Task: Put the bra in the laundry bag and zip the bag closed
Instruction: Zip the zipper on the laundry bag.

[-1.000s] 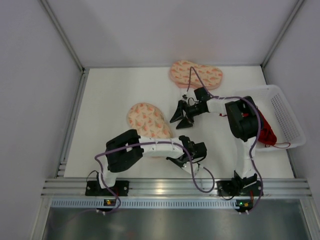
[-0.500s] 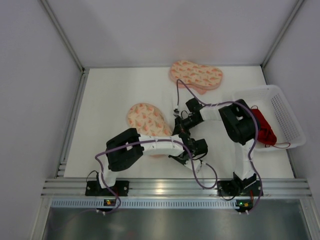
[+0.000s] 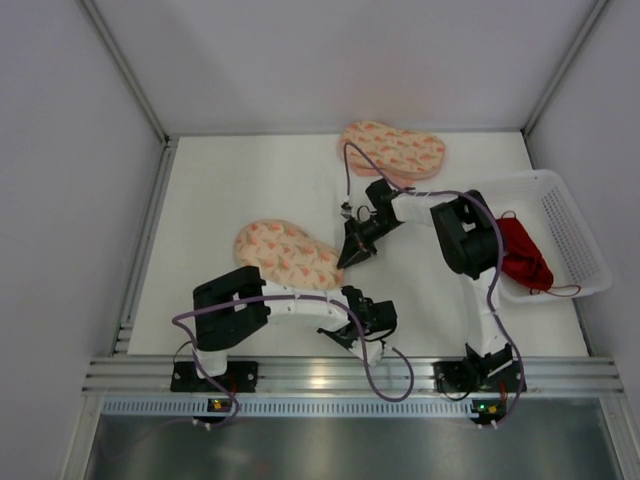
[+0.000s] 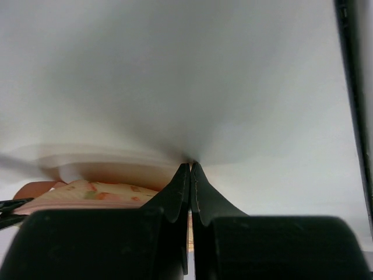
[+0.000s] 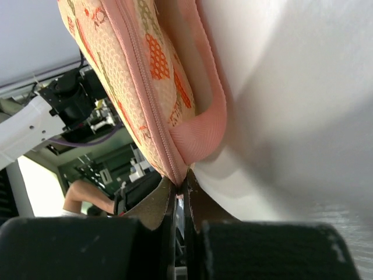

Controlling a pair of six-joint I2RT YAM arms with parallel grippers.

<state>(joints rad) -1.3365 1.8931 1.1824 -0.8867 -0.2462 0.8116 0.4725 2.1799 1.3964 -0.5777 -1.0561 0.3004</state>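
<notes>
- The laundry bag (image 3: 280, 252) lies flat on the worktop (image 3: 220, 200), left of centre and nearer the near edge, with its printed side up
- The right gripper (image 3: 352, 255) is at the bag's right-hand end; in the right wrist view its fingers are clenched on the tip of the bag, where the zip seam and the pink edge binding run in between them
- From that wrist view the bag rises away from the fingertips, with the zip line running along its printed shell
- The left gripper (image 4: 190, 169) is low over the near edge of the worktop, just beside the bag's near side, with its two fingers pressed flat together
- The printed shell and a pale pink lip of the bag reach right up to those fingertips; whether any fabric is nipped between them I cannot tell
- The bra (image 3: 518, 255) is in the white mesh basket (image 3: 568, 232) at the right edge of the worktop, bunched in the basket's near-left part, well apart from the bag; a thin red strap trails toward the basket's near rim
- The right arm's upper link partly hides the bra from above
- A twin pouch (image 3: 393, 150) lies shut at the far edge, right of centre, apart from both grippers
</notes>
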